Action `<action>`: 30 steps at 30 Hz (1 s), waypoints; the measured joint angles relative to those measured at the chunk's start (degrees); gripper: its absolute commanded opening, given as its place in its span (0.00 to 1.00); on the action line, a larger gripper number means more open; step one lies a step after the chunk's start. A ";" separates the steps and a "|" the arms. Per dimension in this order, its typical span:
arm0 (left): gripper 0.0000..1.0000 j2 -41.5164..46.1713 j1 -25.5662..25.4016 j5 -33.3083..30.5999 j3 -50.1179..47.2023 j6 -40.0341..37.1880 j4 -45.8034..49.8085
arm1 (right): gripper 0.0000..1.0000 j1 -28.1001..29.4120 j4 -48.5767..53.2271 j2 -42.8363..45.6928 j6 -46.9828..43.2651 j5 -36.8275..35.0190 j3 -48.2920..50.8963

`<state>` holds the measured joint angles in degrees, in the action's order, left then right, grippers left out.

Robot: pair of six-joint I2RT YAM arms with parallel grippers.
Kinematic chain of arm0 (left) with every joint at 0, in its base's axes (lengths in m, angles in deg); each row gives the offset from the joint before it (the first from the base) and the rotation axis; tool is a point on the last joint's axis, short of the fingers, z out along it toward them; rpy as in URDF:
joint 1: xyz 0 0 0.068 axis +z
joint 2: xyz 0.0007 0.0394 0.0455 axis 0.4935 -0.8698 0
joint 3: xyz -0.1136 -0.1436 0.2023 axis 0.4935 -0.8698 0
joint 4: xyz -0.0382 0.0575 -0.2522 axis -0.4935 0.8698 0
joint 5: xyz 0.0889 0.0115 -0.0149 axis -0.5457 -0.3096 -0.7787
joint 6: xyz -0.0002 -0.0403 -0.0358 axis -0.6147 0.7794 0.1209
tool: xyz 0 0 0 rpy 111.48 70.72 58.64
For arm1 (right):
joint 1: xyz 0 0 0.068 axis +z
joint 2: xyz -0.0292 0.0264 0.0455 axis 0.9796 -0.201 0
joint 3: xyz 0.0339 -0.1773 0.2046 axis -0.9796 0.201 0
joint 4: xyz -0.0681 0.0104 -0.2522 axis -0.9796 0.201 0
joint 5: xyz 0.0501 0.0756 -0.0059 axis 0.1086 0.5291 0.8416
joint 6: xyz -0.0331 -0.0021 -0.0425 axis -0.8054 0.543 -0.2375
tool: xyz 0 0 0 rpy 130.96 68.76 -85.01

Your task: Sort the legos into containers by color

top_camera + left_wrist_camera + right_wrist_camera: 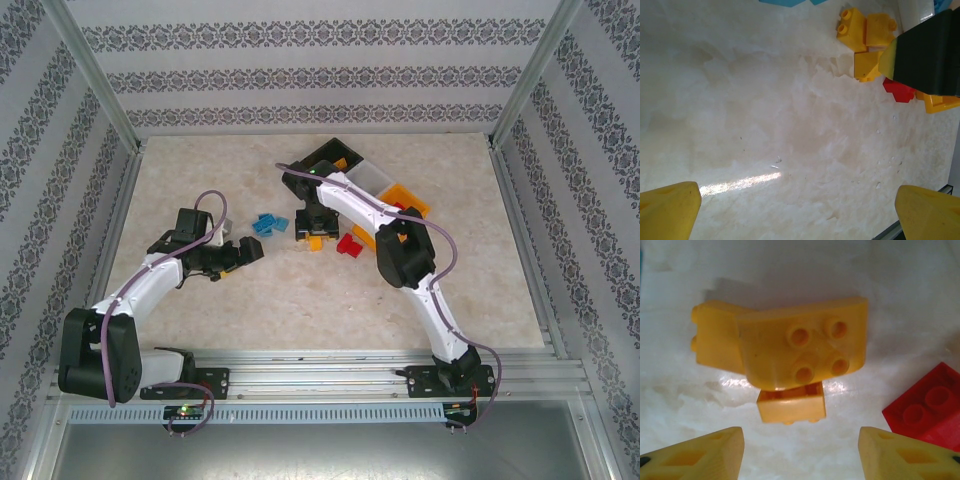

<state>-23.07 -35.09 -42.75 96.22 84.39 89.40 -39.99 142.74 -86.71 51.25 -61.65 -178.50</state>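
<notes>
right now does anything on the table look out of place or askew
A four-stud orange-yellow lego seems to lie tilted across two more yellow bricks, a loose heap beside a red brick. Nothing looks spilled or broken.

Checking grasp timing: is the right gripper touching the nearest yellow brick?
Apart. Right wrist view: bare table separates the nearest yellow brick from the right gripper on both sides.

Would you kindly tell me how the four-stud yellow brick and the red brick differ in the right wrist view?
The four-stud yellow brick is orange-yellow; the red brick is red. The yellow brick lies ahead of the open right gripper; the red brick sits off to the right, cut by the frame edge. The yellow brick overlaps two other yellow bricks; the red brick lies apart from them. Both lie studs up on the table.
</notes>
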 measured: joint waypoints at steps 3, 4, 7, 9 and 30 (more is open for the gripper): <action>1.00 -0.24 0.00 0.00 0.00 0.00 0.00 | 0.58 -0.07 0.22 -1.27 -0.39 -0.09 -0.92; 1.00 -0.33 0.00 0.00 0.00 0.00 0.00 | 0.57 -0.07 0.31 -1.70 -0.42 -0.07 -1.38; 1.00 -0.44 0.00 0.00 0.00 0.00 0.00 | 0.54 -0.04 0.31 -2.69 -0.59 -0.07 -2.38; 1.00 -0.50 0.00 0.00 0.00 -0.02 0.00 | 0.50 -0.04 0.33 -3.21 -0.59 -0.04 -2.49; 1.00 -1.25 0.00 0.04 0.00 -0.04 0.00 | 0.28 -0.09 -2.82 3.48 2.08 1.84 6.32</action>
<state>-24.32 -35.09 -42.71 96.22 84.34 89.40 -40.08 139.92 -83.23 53.33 -59.82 -172.19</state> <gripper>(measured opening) 0.999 0.306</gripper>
